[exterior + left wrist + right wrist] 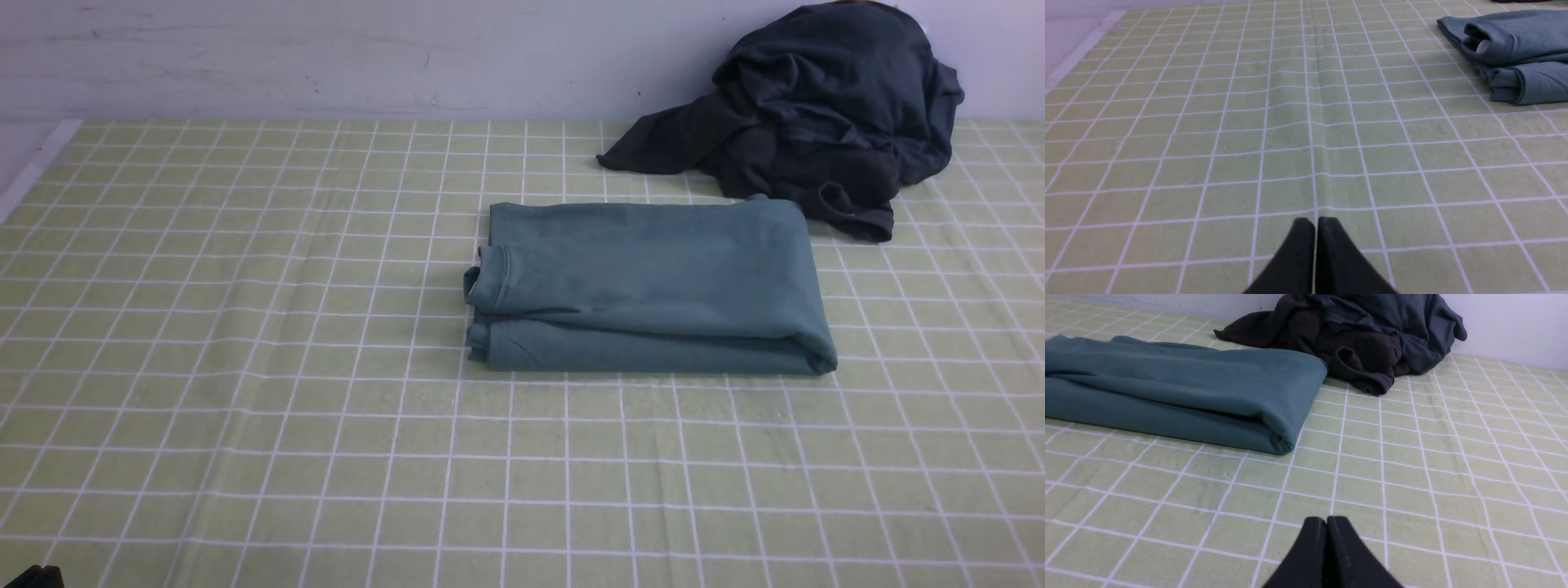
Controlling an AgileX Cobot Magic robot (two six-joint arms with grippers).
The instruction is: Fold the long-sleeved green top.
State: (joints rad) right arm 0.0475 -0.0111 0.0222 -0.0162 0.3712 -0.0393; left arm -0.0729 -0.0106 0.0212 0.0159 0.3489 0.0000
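Here the left gripper (1315,222) and right gripper (1326,522) both have jaws pressed together, empty, above the green checked tablecloth (245,343). Beyond them, the green long-sleeved top (653,286) lies folded mid-table, just beside a dark garment heap (824,106).

A plain test bench rather than a home — checked green tablecloth (245,367), bare white wall (326,57), nothing else.

Dark grey garments (816,114) heaped on green checked cloth (245,367)
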